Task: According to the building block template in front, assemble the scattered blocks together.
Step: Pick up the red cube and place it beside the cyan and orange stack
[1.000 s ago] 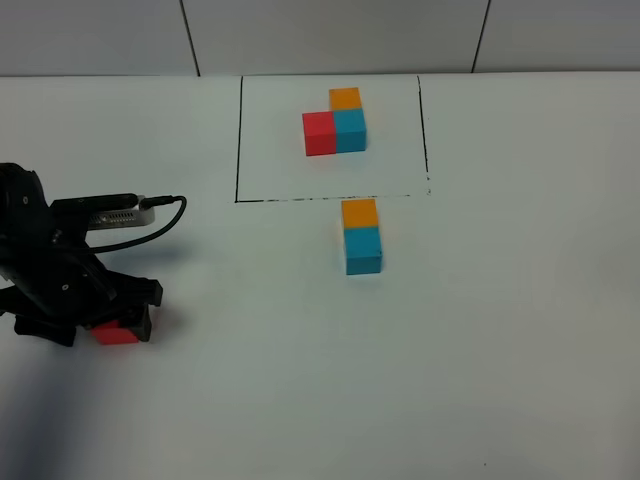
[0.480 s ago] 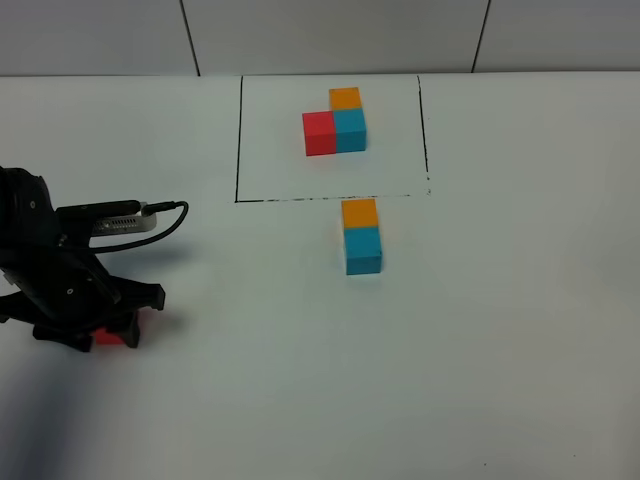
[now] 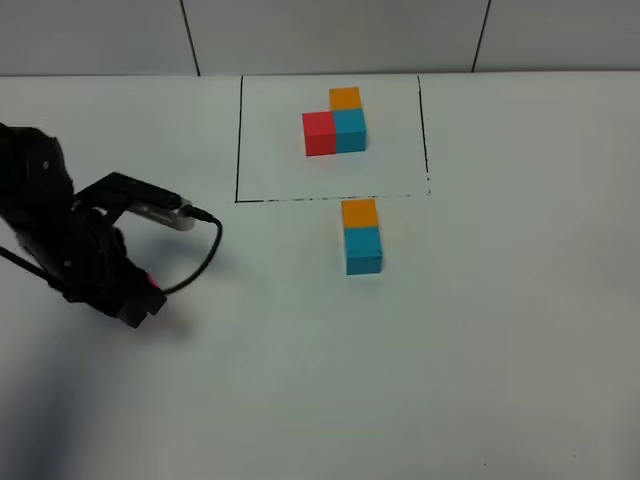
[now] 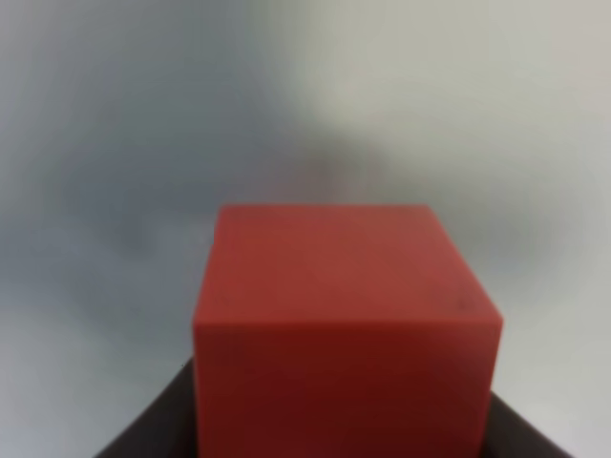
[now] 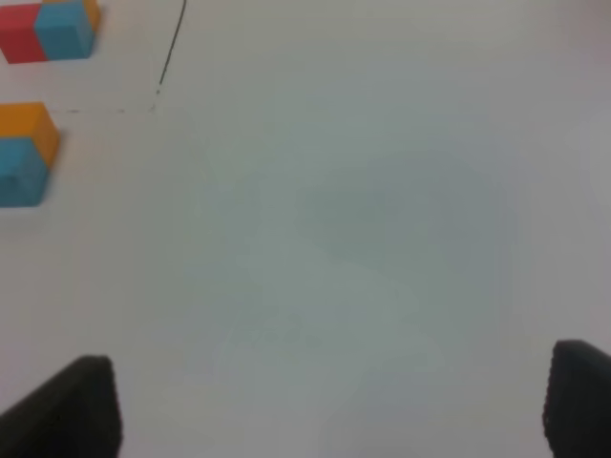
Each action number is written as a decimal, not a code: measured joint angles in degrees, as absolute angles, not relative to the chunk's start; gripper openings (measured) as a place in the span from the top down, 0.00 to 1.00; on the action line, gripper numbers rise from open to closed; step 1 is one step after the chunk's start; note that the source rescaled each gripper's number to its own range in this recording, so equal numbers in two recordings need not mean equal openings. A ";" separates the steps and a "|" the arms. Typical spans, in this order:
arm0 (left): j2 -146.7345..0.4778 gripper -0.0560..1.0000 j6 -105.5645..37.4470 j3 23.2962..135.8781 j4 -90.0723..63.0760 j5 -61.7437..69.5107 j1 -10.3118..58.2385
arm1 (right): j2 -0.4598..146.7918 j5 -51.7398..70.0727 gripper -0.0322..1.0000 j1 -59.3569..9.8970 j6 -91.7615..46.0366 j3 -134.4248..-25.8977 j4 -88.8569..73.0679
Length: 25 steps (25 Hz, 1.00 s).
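The building block template [image 3: 337, 122] is an L of orange, red and blue cubes inside a black-lined rectangle at the back. Just in front of that frame line, a loose orange block [image 3: 359, 212] touches a loose blue block [image 3: 363, 250]; both also show in the right wrist view as the orange block [image 5: 24, 122] and blue block [image 5: 19, 174]. My left gripper [image 3: 142, 293] is shut on the red block [image 4: 344, 324], of which only a sliver [image 3: 152, 283] peeks out in the high view. My right gripper [image 5: 325, 410] stands open over bare table, right of the pair.
A black cable [image 3: 200, 255] loops off the left arm [image 3: 60, 230] toward the middle. The white table [image 3: 450, 350] stretches wide on the right and front. A grey tiled wall [image 3: 330, 35] backs the table.
The left gripper closed on the red block and then carried it up and to the right, the arm swinging round. The orange and blue pair stayed put.
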<state>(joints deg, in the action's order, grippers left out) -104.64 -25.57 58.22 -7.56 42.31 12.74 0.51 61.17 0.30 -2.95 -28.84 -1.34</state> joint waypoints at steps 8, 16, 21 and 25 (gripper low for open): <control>-108.04 0.94 -59.07 71.12 -7.33 45.68 25.08 | 0.51 61.17 0.20 0.30 -2.95 -28.84 -1.34; -116.77 0.94 -61.89 80.92 -2.01 50.27 31.86 | 0.51 61.17 0.25 0.30 -2.95 -28.84 -1.34; -122.36 0.94 -60.64 87.47 -1.80 52.26 33.40 | 0.51 61.17 0.25 0.30 -2.95 -28.84 -1.34; -125.93 0.94 -57.51 92.11 -1.56 53.82 33.40 | 0.51 61.17 0.25 0.30 -2.95 -28.84 -1.34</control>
<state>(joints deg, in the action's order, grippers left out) -125.93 -57.51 92.11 -1.56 53.82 33.40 0.51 61.17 0.30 -2.95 -28.84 -1.34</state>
